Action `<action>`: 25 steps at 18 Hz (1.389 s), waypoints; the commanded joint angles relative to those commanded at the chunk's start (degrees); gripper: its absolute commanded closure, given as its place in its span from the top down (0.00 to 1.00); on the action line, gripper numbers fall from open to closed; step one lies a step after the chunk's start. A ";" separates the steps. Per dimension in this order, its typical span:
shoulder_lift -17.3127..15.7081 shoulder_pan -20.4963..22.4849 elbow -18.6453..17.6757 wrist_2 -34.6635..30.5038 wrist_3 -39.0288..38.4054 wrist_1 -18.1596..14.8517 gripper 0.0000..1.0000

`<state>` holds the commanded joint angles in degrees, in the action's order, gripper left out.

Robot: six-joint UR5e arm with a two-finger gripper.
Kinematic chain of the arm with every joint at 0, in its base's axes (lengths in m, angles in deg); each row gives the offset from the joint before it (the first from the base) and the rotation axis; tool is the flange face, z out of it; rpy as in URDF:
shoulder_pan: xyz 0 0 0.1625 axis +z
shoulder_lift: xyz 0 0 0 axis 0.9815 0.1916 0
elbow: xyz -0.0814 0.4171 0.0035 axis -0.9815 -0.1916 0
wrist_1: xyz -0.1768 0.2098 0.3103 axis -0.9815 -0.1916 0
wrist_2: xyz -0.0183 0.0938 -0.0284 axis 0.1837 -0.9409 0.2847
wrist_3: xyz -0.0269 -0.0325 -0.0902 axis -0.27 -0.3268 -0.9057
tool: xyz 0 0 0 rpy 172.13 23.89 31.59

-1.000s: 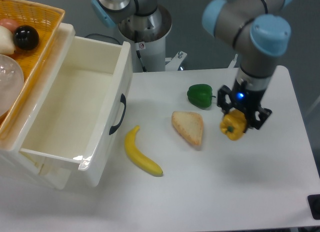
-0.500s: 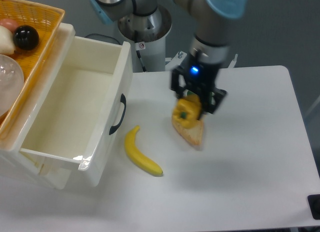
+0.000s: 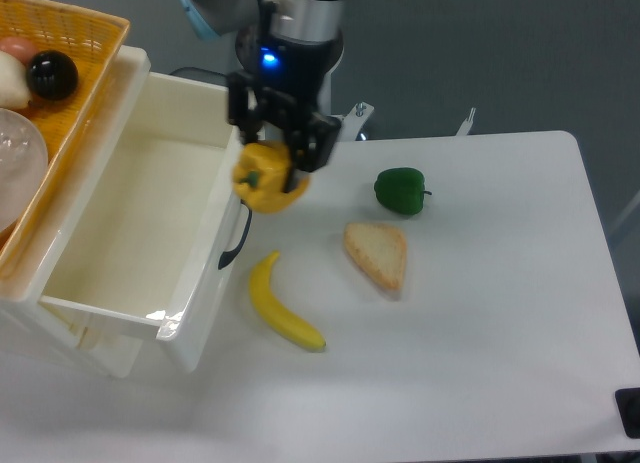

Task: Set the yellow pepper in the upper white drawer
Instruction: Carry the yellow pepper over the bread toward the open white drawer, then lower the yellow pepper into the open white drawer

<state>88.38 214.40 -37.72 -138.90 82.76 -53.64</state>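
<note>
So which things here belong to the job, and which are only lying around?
Job:
- yellow pepper, held in the pincer over the drawer's front edge
- white drawer, open
- pincer

Lying about:
- green pepper
- banana
- bread slice
- orange basket with a black ball

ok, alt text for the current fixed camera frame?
A robot gripper holds a yellow pepper in its jaws over the front edge of an open, empty white drawer. On the table lie a banana, a slice of bread and a green pepper; an orange basket sits above the drawer.
</note>
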 joint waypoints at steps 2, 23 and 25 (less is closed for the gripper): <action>-0.09 -1.14 -0.97 -0.17 -0.09 0.09 0.34; 3.86 -9.49 -3.61 -0.44 -0.35 0.18 0.34; 4.48 -9.76 -3.96 -0.70 -0.35 0.27 0.34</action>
<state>92.86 204.64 -41.69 -139.60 82.41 -53.37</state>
